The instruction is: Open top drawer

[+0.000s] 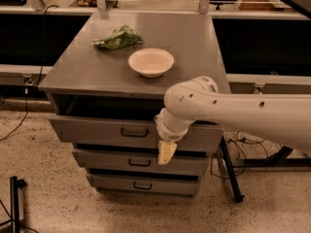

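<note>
Grey metal top drawer (92, 128) sits centre frame, directly under the worktop (87, 74). Its front stands forward with a dark gap above, so I judge it partly open. Gripper (166, 152) hangs pointing down at the drawer's lower edge, right of the black handle (134, 132) and apart from it. Jaws: spread or pressed together, cannot tell. Step in hand: the pull, unfinished. Next move calls for closing the jaws right there, then drawing straight out toward the lower frame.

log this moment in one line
top drawer: ajar | hand: at its lower front edge, right of handle
</note>
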Robot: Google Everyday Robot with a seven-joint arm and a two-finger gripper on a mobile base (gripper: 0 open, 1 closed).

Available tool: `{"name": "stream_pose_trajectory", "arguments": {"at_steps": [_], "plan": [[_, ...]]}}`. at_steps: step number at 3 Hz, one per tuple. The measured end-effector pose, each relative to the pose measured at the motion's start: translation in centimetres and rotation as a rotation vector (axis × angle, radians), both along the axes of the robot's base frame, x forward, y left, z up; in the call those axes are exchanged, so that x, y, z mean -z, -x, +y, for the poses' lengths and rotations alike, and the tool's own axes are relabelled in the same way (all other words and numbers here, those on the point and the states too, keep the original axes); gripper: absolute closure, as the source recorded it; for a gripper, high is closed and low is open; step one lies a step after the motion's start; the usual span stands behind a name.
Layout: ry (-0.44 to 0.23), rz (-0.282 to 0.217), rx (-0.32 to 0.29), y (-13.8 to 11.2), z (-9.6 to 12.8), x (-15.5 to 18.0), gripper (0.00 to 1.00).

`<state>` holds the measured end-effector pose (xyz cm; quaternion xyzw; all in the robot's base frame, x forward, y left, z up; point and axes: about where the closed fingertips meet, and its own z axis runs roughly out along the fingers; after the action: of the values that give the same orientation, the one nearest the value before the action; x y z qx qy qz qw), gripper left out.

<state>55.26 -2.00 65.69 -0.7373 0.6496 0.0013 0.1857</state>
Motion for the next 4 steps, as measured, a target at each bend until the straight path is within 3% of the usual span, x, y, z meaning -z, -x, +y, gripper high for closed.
{"name": "stream_pose_trajectory", "arguments": {"at_steps": [1, 2, 3, 4], "plan": [[-0.025, 0.078, -0.005, 0.8, -0.2, 0.3, 0.34], [-0.058, 0.15, -0.008, 2.0, -0.5, -0.1, 0.42], [-0.076, 0.159, -0.012, 2.3, -0.5, -0.8, 0.38], [-0.076, 0.159, -0.012, 2.3, -0.5, -0.8, 0.21]]}}
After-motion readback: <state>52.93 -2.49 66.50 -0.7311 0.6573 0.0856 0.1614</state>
